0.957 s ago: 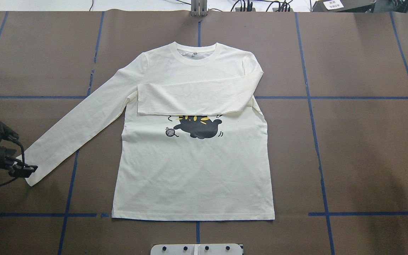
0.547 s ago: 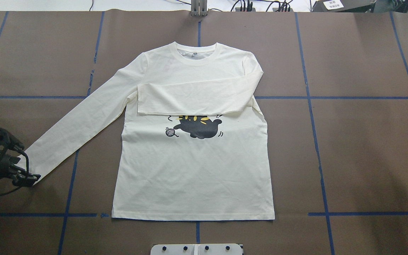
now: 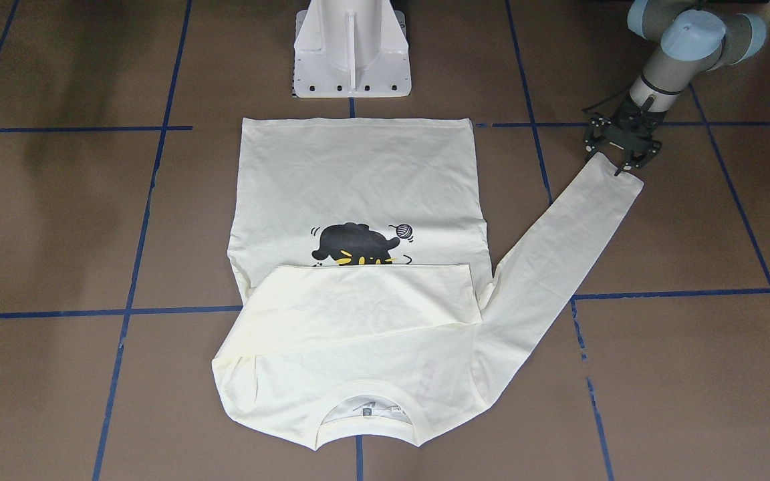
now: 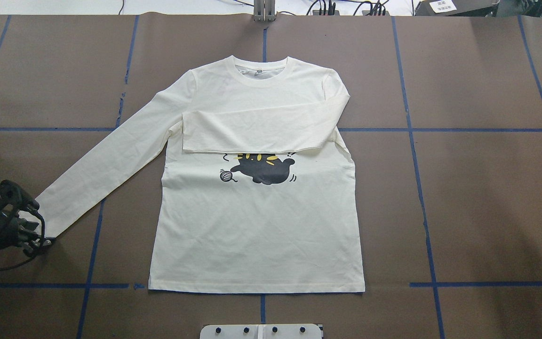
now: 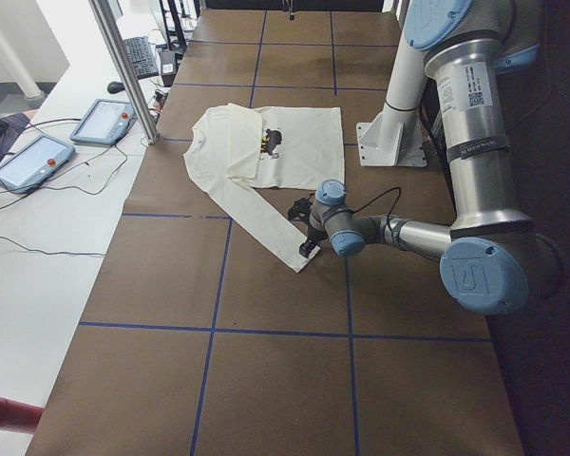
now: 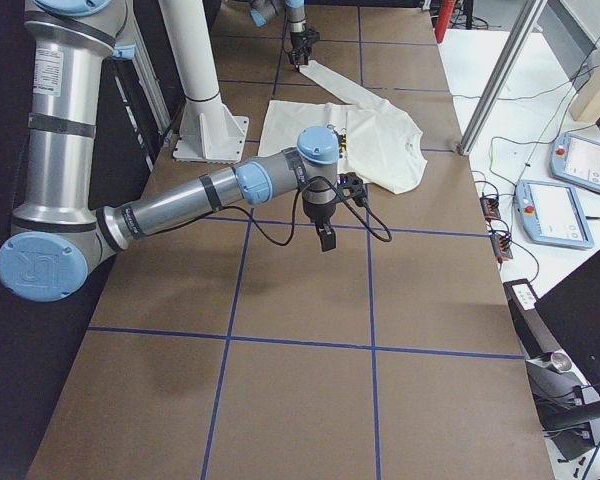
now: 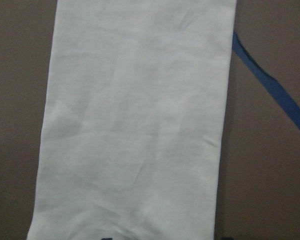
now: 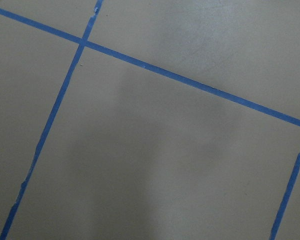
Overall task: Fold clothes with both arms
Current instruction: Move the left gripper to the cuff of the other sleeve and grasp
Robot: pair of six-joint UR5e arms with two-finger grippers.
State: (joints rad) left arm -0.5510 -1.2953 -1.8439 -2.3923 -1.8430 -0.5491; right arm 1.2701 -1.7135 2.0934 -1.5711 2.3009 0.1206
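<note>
Nearest the white metal pedestal base (image 3: 351, 60), the straight hem of the cream-white long-sleeved T-shirt (image 4: 257, 235) lies square to the blue tape lines (image 4: 421, 188) on the brown paper-covered table (image 4: 478, 212), print side up. That alignment probably gives both arms a true edge to fold against.

Off to the robot's left at about the same depth, the black two-finger left gripper (image 3: 622, 160) hangs right over the cuff (image 3: 615, 184) of the outstretched sleeve (image 4: 97, 174). Its wrist camera shows the cloth running away between two dark fingertips (image 7: 226, 238) set wide apart. The jaws stand spread and, as I judge it, have not closed on the fabric. The position makes sense: taking the sleeve by its end lets the whole length be swung across the chest.

Well apart on the other side, the black right gripper (image 6: 325, 240) hangs over bare table, clear of the garment. Its fingers are parted. It looks parked out of the way, its own sleeve done.

Farther out, the black cat print (image 4: 264, 169) is half covered by the folded sleeve (image 4: 257, 132), which lies flat across the chest. Beyond that, the ribbed round collar (image 4: 261, 70) sits farthest from the robot.
</note>
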